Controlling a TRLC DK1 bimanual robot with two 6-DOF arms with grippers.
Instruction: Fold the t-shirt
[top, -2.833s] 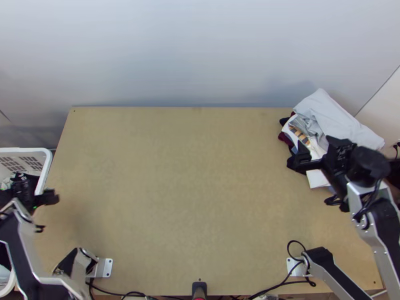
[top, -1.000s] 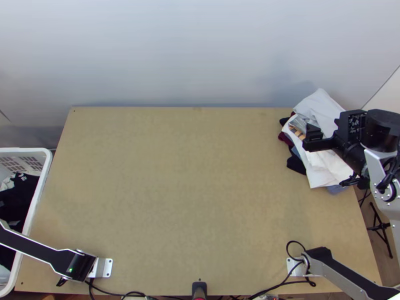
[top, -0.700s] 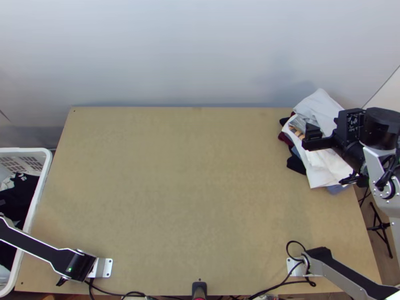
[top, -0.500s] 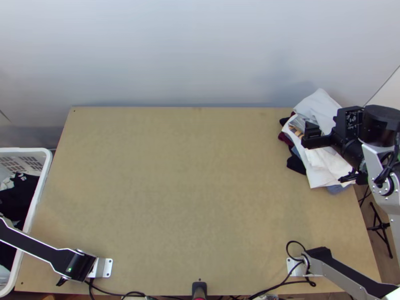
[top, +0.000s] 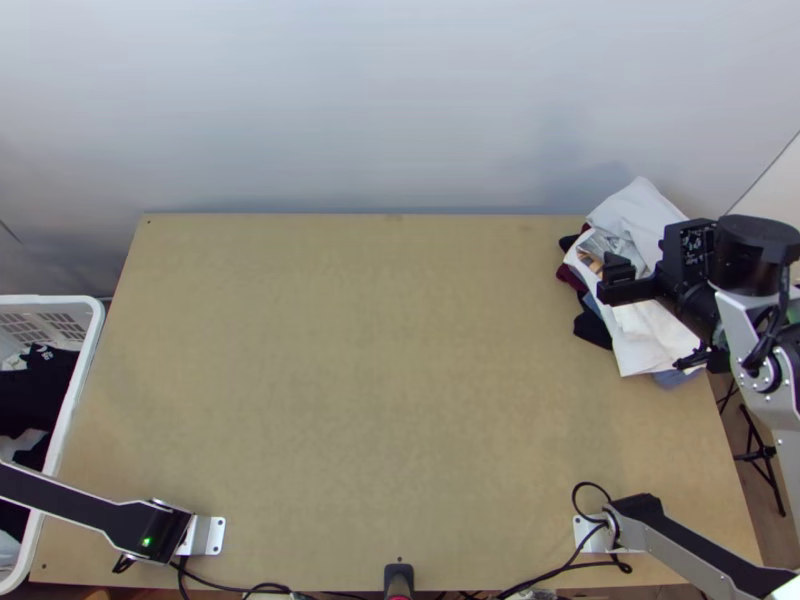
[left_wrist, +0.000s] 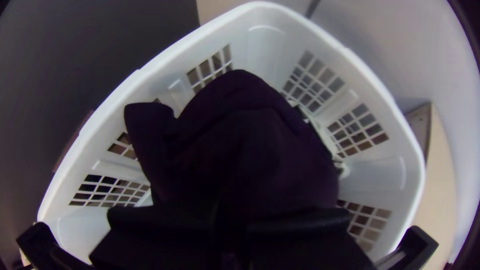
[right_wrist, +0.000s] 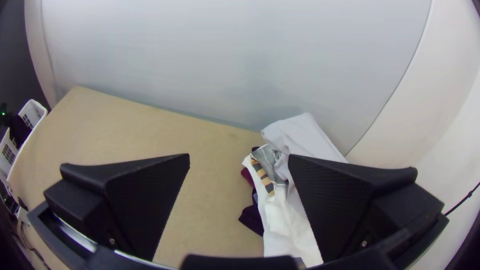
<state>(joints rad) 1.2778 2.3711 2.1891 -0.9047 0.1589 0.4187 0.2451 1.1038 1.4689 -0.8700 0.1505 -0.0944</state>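
White basket (left_wrist: 260, 45), dark purple garment (left_wrist: 250, 140), orange-and-black striped cloth (right_wrist: 262, 175), tan table (top: 380, 350)

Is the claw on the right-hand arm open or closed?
Open: in the right wrist view, the right gripper's black fingers stand wide apart, with table and piled clothes visible between them.

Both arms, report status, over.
Left end effector shut on bunched dark garment at basket. Right end effector open. Clothes pile on table, far right corner.
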